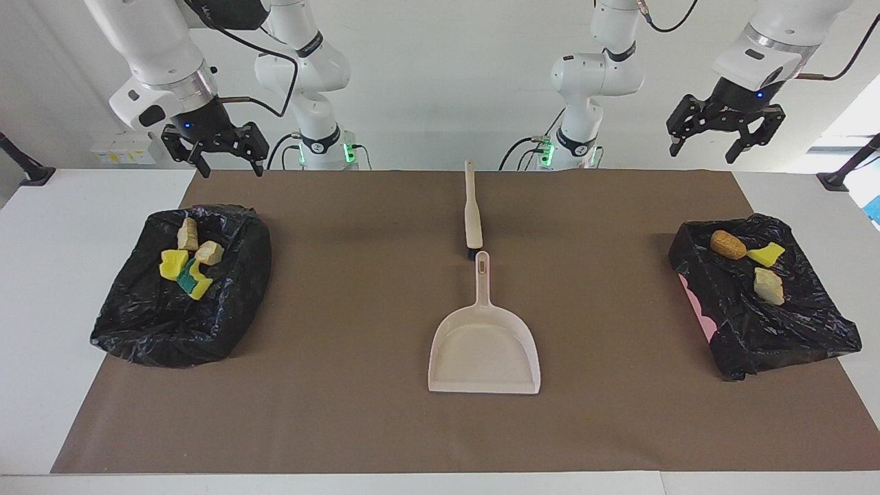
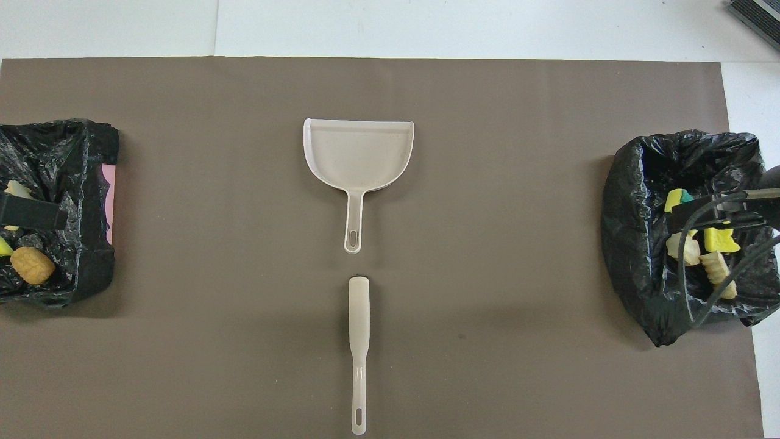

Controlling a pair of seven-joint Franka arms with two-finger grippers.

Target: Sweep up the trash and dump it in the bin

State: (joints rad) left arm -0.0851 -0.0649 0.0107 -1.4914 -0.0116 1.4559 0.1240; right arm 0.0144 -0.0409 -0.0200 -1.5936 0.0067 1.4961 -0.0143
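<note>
All trash (image 1: 185,265) sits in two black bins (image 1: 124,323). Dustpan (image 1: 485,350), brush (image 1: 473,220) lie on bench, untouched. Job looks done, maybe. My left end effector (image 1: 711,141), right end effector (image 1: 227,161) hang open, empty.

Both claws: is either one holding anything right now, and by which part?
Nothing is held. The left claw and right claw hang open and empty; the brush and dustpan lie untouched.

White counter (image 1: 41,289) carries a brown mat (image 1: 357,412); plain white wall (image 1: 440,82) at far edge; daylight from a window (image 1: 856,124) at right
</note>
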